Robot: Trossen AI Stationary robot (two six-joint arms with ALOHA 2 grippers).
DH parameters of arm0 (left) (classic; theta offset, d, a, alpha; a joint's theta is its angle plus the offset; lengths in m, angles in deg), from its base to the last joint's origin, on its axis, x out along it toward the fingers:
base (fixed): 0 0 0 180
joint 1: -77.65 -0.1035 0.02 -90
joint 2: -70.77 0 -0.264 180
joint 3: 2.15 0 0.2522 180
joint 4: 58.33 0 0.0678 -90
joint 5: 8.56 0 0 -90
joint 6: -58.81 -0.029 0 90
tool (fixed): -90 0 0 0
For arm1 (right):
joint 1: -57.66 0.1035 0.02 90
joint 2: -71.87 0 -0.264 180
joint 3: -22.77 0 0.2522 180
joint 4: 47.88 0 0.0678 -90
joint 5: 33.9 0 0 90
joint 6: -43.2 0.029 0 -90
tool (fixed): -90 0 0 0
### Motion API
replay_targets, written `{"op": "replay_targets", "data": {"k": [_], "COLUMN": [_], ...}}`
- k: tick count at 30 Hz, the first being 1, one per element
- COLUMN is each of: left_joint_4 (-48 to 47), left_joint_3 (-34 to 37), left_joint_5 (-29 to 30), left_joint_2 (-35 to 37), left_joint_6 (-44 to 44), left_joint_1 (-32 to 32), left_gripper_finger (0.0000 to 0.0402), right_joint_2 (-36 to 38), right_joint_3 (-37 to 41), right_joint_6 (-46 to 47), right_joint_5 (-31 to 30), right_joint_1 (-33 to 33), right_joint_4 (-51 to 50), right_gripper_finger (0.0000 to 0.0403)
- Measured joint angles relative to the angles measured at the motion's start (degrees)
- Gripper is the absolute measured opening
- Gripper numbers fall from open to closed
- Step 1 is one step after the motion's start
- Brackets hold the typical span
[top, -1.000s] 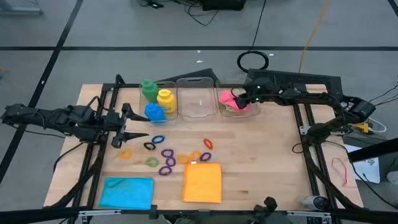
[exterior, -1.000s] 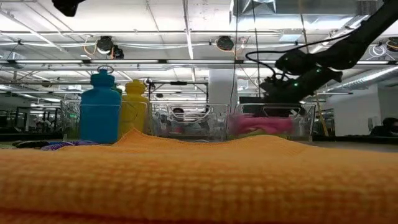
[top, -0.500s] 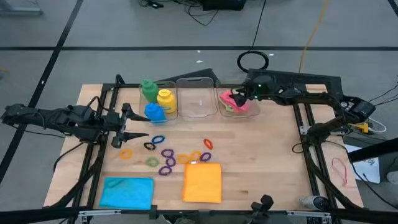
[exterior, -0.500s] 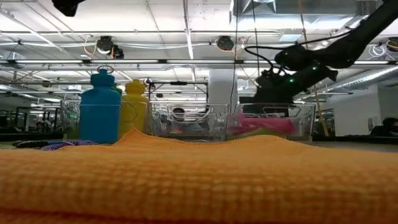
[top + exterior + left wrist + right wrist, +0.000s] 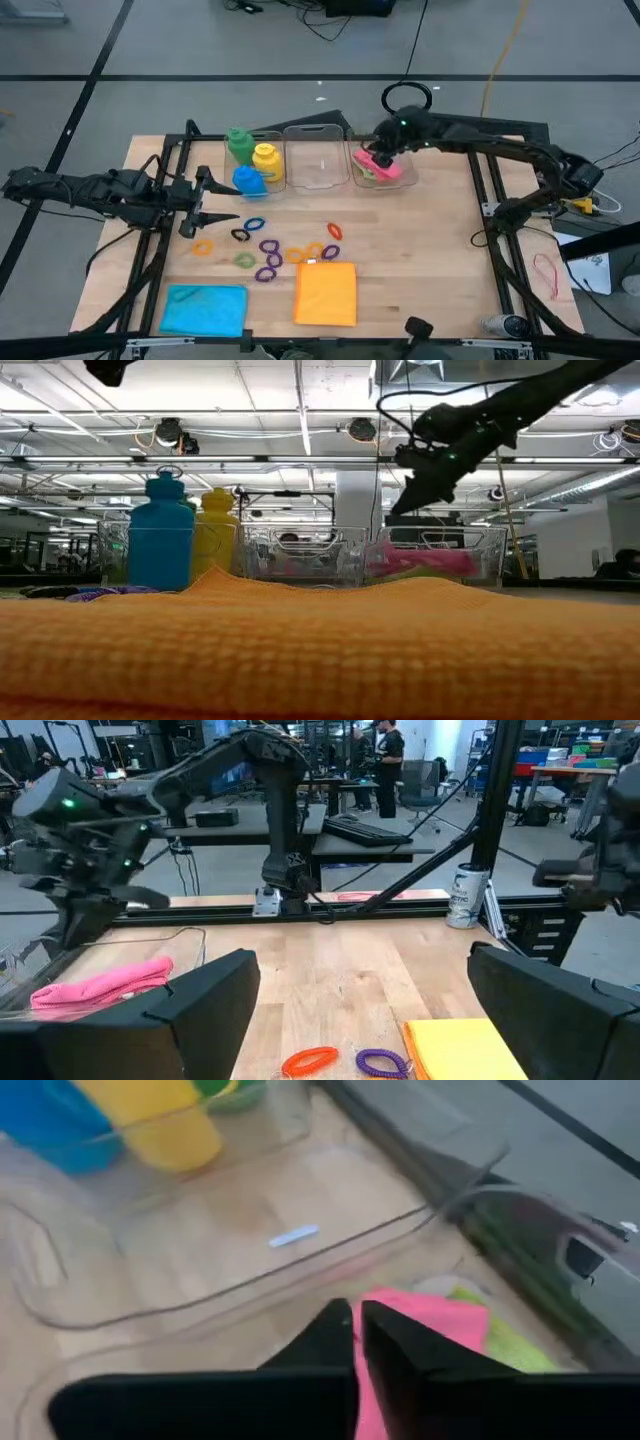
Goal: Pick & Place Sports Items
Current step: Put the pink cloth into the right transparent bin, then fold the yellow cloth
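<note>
Pink cloth point(image 5: 378, 165) lies in far-edge bin point(image 5: 394, 180), probably over green; right gripper point(image 5: 381, 148) above, closed, empty.

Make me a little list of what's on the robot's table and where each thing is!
bottles: green bottle, yellow bottle and blue bottle in the left clear bin
middle bin: nothing seen inside
right bin: pink cloth lying on a green cloth
rings: scattered on the table
blue cloth: near the front edge, left
orange cloth: near the front edge, middle
right gripper: shut, empty, above the pink cloth
left gripper: open, empty, left of the rings
</note>
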Motion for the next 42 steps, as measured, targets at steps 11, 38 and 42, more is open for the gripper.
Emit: {"op": "replay_targets", "data": {"k": [11,38,42], "left_joint_4": [0.0,0.0,0.0], "left_joint_3": [0.0,0.0,0.0], "left_joint_5": [0.0,0.0,0.0], "left_joint_2": [0.0,0.0,0.0], "left_joint_6": [0.0,0.0,0.0], "left_joint_1": [0.0,0.0,0.0], "left_gripper_finger": [0.0296,0.0296,0.0296], "right_joint_2": [-3.3,5.0,10.4], "right_joint_3": [10.9,12.5,12.5], "right_joint_6": [-0.1,-0.1,0.9], "right_joint_5": [0.0,0.3,0.4], "right_joint_1": [0.0,3.3,10.4], "right_joint_4": [14.2,17.8,14.5], "right_gripper_finger": [0.0001,0.0000,0.0000]}}
